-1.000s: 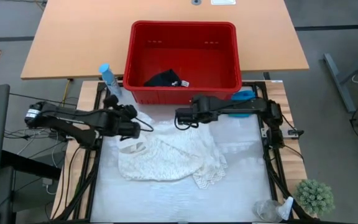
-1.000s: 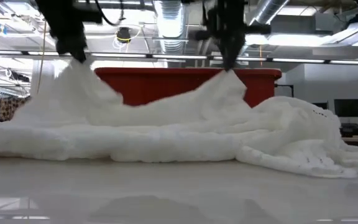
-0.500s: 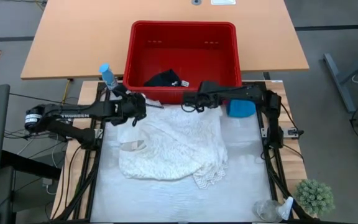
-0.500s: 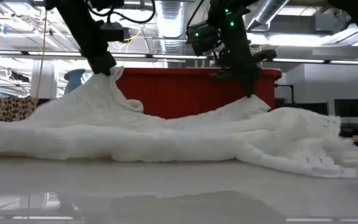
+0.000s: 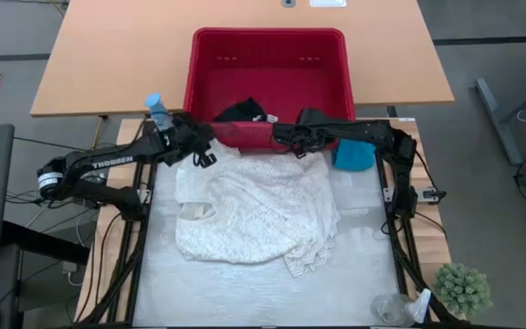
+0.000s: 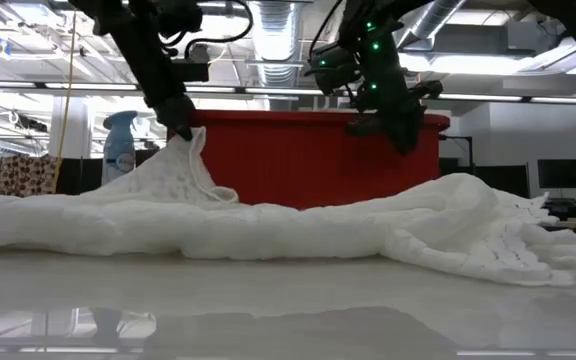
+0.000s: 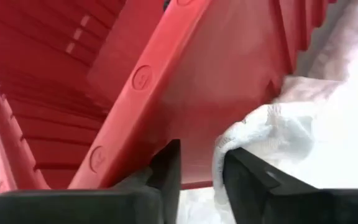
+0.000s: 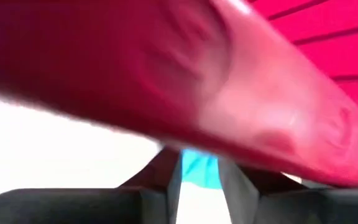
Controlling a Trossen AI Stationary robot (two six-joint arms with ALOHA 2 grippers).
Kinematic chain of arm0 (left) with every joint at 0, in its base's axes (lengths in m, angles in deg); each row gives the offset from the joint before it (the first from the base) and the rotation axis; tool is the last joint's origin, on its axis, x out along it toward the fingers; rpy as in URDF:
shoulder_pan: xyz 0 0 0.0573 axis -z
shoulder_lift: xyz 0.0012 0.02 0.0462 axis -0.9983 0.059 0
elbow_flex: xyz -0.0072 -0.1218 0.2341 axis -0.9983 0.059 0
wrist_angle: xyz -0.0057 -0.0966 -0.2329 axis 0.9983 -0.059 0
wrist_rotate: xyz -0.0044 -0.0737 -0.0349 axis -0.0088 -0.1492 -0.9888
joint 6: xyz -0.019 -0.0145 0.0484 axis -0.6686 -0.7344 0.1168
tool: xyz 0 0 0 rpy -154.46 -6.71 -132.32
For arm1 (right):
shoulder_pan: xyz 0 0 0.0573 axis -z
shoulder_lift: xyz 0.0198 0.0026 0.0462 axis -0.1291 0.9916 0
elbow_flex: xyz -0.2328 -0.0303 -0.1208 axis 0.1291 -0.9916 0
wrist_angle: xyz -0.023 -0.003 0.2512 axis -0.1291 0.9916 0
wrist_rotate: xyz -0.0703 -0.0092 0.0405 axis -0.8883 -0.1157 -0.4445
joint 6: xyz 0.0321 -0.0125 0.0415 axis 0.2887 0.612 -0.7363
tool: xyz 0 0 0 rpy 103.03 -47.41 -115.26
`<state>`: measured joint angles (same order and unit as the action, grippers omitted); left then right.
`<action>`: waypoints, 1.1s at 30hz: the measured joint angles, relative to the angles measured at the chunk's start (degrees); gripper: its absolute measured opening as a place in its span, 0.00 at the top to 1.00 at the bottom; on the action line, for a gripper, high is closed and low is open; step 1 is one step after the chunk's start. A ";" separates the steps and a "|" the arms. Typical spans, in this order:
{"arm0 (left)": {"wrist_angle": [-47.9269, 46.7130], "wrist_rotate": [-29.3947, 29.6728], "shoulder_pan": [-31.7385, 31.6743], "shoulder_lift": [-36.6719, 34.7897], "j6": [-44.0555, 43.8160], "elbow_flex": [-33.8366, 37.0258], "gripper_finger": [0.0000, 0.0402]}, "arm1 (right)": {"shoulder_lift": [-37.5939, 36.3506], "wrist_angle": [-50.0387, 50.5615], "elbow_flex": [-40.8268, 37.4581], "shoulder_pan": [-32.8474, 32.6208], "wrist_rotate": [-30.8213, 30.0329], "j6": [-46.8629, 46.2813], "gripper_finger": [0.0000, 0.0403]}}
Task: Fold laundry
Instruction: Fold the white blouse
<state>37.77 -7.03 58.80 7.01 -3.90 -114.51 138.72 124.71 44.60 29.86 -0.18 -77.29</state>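
Spreading of the cream-white lacy cloth (image 5: 254, 210) is judged to be the step in hand: it lies across the white mat (image 5: 245, 292), rumpled, its far edge drawn up against the red basket (image 5: 268, 55). A flattening of its bunched near corner, then a first fold, is likely called for next, with both far corners let go cleanly.

The left gripper (image 5: 199, 151) is seen at the cloth's far left corner, just beside the basket wall; in its wrist view the fingers (image 7: 166, 168) stand parted, with a rolled hem of the cloth lying by one finger, touching or nearly so. The right gripper (image 5: 290, 142) hovers at the basket's near rim, clear of the cloth in the low view; its fingers (image 8: 169, 177) are parted with nothing between them.

The dark navy garment (image 5: 243, 112) lies in the basket, partly hidden by the rim. The turquoise garment (image 5: 354, 155) rests by the right arm, partly covered by it. A blue spray bottle (image 5: 157, 109) stands at the left. The right wrist view is blurred and little is made out.
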 joint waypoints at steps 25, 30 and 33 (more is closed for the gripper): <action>-14.08 -24.82 -7.88 -6.47 -3.67 -9.18 0.54 | -16.66 -10.84 2.75 -6.11 9.13 25.79 0.41; -13.81 -26.49 -8.40 -3.18 -0.75 -8.13 0.54 | -16.55 -18.71 -2.18 -7.86 9.96 29.49 0.41; -11.07 -26.98 -8.54 0.55 0.66 -8.13 0.54 | -16.54 -23.64 -5.37 -6.43 11.04 30.38 0.41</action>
<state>26.70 -34.00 50.26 7.56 -3.24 -122.64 122.19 101.07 39.23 23.43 10.86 -46.90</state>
